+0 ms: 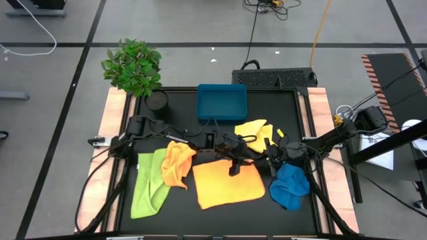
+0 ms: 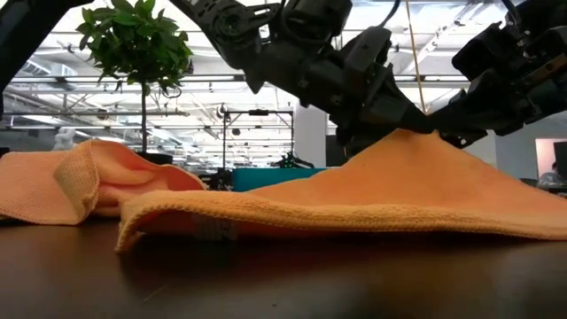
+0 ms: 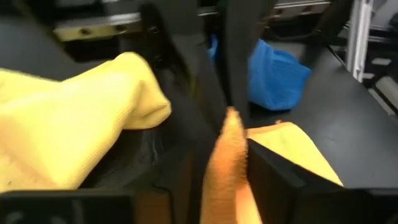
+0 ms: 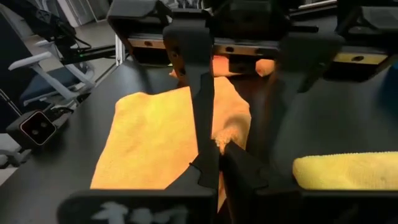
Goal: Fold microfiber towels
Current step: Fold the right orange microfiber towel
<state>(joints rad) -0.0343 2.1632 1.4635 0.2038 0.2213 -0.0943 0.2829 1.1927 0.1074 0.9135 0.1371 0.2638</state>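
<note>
- The golden yellow towel point(image 1: 227, 185) lies spread in the middle of the table's near half, in front of the teal tray point(image 1: 221, 102); its far edge is drawn up into a peak, seen in the low view as a tent under the arms.
- The left gripper point(image 3: 231, 118) is pinched on a ridge of that towel's edge, with orange-gold cloth rising between its fingers point(image 3: 205, 81).
- The right gripper point(image 4: 219, 146) is clamped on the same far edge just beside the left one, a nub of cloth caught between its closed fingers.
- Progress, as I judge it: this looks like the start of the first fold. Both grippers have the far edge, but the towel is not yet doubled over.
- None of the other four looks folded. The orange towel point(image 1: 177, 162) sits bunched just to the left of the golden one, and the lime green towel point(image 1: 149, 183) lies long and rumpled beyond it.
- The pale yellow towel point(image 1: 256, 133) is crumpled between the tray and the golden towel. The blue towel point(image 1: 289, 185) is heaped at the golden towel's right.
- Crowding is the likely trouble: orange and blue both lie right at the golden towel's sides, so a sweeping fold could drag them.
- A potted plant point(image 1: 133, 65) stands at the far left corner, well away from the tray's towels.
</note>
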